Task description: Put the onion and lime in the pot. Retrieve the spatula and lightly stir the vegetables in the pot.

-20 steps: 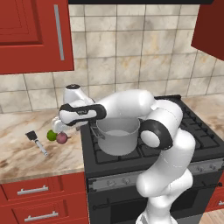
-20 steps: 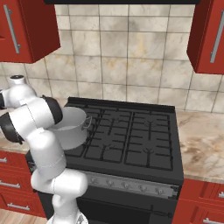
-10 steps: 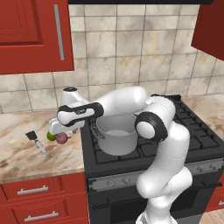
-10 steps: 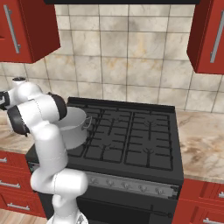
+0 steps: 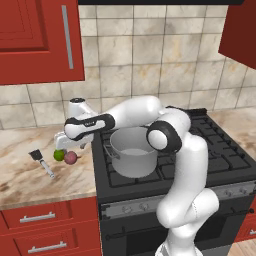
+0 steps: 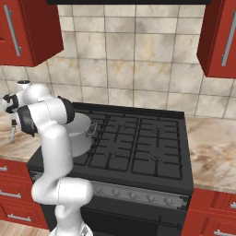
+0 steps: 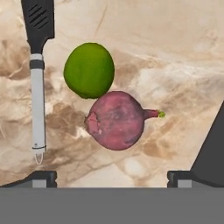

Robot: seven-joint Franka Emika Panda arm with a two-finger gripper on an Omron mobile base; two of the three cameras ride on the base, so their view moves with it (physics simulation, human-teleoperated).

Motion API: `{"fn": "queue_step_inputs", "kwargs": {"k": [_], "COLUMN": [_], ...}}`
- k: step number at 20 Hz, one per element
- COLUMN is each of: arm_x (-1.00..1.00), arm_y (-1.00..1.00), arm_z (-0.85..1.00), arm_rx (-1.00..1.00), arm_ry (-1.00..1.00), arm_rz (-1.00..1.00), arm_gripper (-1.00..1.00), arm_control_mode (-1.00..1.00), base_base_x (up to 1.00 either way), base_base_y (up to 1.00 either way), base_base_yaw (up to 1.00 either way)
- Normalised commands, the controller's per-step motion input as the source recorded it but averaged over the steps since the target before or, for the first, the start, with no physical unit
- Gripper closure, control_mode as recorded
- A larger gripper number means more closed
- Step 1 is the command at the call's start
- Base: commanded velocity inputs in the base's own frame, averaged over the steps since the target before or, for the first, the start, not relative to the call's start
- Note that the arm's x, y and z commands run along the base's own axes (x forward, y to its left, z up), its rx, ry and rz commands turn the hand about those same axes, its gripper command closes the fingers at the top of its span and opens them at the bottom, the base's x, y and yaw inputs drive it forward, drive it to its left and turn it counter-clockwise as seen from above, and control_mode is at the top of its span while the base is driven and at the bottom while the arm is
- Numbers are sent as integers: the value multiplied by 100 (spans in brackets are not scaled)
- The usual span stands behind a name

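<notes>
The reddish-purple onion (image 7: 116,120) lies on the marble counter, touching the green lime (image 7: 89,70) beside it. In the left base view the onion (image 5: 71,158) and lime (image 5: 59,155) sit left of the stove. The spatula (image 7: 37,78), black blade and silver handle, lies next to the lime; it shows again as the spatula (image 5: 43,163) on the counter. My gripper (image 7: 111,179) hovers open right above the onion, a fingertip on either side, holding nothing. From the left base view, the gripper (image 5: 67,147) points down over the two balls. The grey pot (image 5: 131,150) stands on the stove's front left burner, its inside showing nothing but a pale bottom.
The black stove (image 5: 220,150) spreads to the right of the pot, and its edge (image 7: 212,148) cuts into the hand view. Red wall cabinets (image 5: 35,40) hang above the counter. Red drawers (image 5: 40,225) sit under the counter's front edge.
The hand has crept a little left and down over the onion and lime while the elbow swung round. The jaws stay open; the onion, lime, spatula and pot have not moved.
</notes>
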Motion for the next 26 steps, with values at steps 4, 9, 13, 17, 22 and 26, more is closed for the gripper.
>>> {"fn": "queue_step_inputs", "kwargs": {"k": [4,9,13,17,22,26], "arm_x": [14,8,0,0,5,2], "arm_y": [15,10,0,0,0,0], "arm_z": [-29,-23,-12,-23,-26,-9], "arm_rx": [-1,0,0,0,0,-2], "arm_ry": [0,0,0,0,0,0], "arm_rz": [0,0,0,0,0,0], "arm_gripper": [-100,-100,-100,-100,-100,-100], "arm_control_mode": [-100,-100,-100,-100,-100,-100], "base_base_x": [0,0,0,0,0,0], "base_base_y": [0,0,0,0,0,0], "base_base_yaw": [0,0,0,0,0,0]}}
